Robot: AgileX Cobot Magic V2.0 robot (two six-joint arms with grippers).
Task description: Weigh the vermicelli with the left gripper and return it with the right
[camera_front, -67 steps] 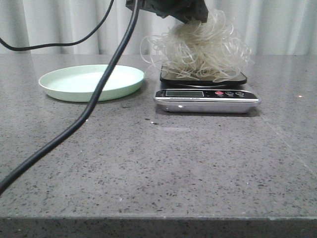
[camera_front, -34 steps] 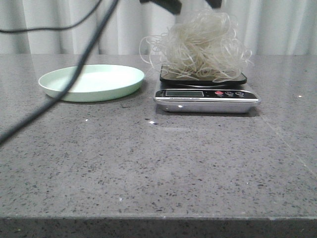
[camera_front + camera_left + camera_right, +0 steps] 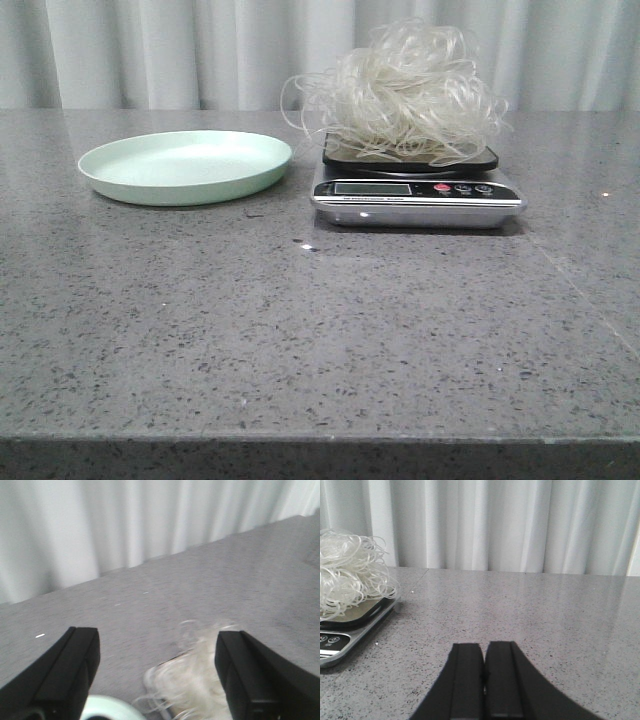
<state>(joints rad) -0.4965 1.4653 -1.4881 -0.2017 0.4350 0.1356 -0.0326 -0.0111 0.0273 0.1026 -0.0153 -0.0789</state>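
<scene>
Looking at the front view, you have a grey speckled stone tabletop (image 3: 320, 330) running to a white pleated curtain (image 3: 150, 50) at the back. Its front edge runs along the bottom of that view, with a dark band below it.

Vermicelli (image 3: 400, 95) sits piled on the black platform of a digital kitchen scale (image 3: 418, 190), right of centre toward the back. Loose strands hang past the platform on both sides. Display digits too small to read.

Pale green plate (image 3: 185, 166) is left of the scale, near it but not touching, with nothing on it.

No arm or cable shows in the front view. The near part of the tabletop is bare apart from a few small flecks in front of the scale.

Left gripper (image 3: 157, 677): jaws spread wide, nothing between them. Its view is blurred; the vermicelli (image 3: 195, 680) and a sliver of the plate (image 3: 107, 707) show below, apart from the fingers (image 3: 75, 665).

Right gripper (image 3: 484, 680): the 2 fingers pressed together, holding nothing, low over bare tabletop. The scale (image 3: 340, 642) with the vermicelli (image 3: 350, 575) sits off to one side, well apart from the fingertips.
</scene>
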